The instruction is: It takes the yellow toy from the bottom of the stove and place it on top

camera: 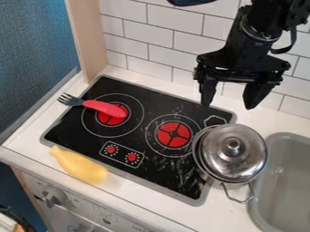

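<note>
A: What lay farthest left?

B: The yellow toy, on the table, along the front left border of the stove; its narrow end pointed to the rear left. The table's front edge ran close by, so a nudge forward might have tipped it off.

A: And behind it?

B: A fork, its red handle across the left burner. Between that burner and the dials, then past the right burner, the black surface offered room; the rear strip, near the tiled wall, probably suited "on top" best.

A: Where were the jaws?

B: Farther right, above the rear right corner: released, tips spread, holding nothing. The step was judged to be the approach, before any grasp.

A: The next move?

B: A traverse left and forward, high enough to clear the lidded pot at the stove's right border, then a descent astride the toy's width.

A: Farthest right?

B: The sink, beside the pot, best avoided.
</note>
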You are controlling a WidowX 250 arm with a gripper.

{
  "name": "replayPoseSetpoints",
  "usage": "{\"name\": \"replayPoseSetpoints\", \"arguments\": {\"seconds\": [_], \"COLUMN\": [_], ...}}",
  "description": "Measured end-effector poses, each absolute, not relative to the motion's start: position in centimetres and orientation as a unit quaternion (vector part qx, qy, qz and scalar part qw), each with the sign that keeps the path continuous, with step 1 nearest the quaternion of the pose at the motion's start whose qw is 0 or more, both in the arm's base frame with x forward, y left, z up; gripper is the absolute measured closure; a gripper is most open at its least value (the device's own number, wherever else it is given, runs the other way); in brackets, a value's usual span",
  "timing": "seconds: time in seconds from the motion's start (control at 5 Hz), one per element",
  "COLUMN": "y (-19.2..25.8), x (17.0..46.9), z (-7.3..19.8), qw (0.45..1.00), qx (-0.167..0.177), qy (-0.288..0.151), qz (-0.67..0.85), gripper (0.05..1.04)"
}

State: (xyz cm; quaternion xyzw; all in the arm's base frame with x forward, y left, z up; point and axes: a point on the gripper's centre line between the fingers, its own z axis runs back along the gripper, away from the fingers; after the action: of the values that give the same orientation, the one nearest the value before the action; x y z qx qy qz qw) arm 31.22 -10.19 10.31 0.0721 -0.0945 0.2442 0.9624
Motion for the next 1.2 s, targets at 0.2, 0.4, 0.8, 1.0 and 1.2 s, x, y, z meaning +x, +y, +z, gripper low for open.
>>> {"name": "replayPoseSetpoints", "arguments": {"seconds": [0.2,0.4,0.8,1.0,1.2], "y": [-10.1,-6.9,-1.1,1.3,4.1], "x": [30.8,29.6,26.7,25.3,23.5], "z": [9.0,7.2,7.0,6.7,5.8], "qw": [0.962,0.930,0.847,0.803,0.738], "qx": [0.083,0.091,0.096,0.076,0.080], "qy": [-0.076,-0.044,-0.043,-0.030,-0.020], "qz": [0.249,0.354,0.521,0.590,0.669], "gripper": [0.083,0.083,0.082,0.082,0.083]}}
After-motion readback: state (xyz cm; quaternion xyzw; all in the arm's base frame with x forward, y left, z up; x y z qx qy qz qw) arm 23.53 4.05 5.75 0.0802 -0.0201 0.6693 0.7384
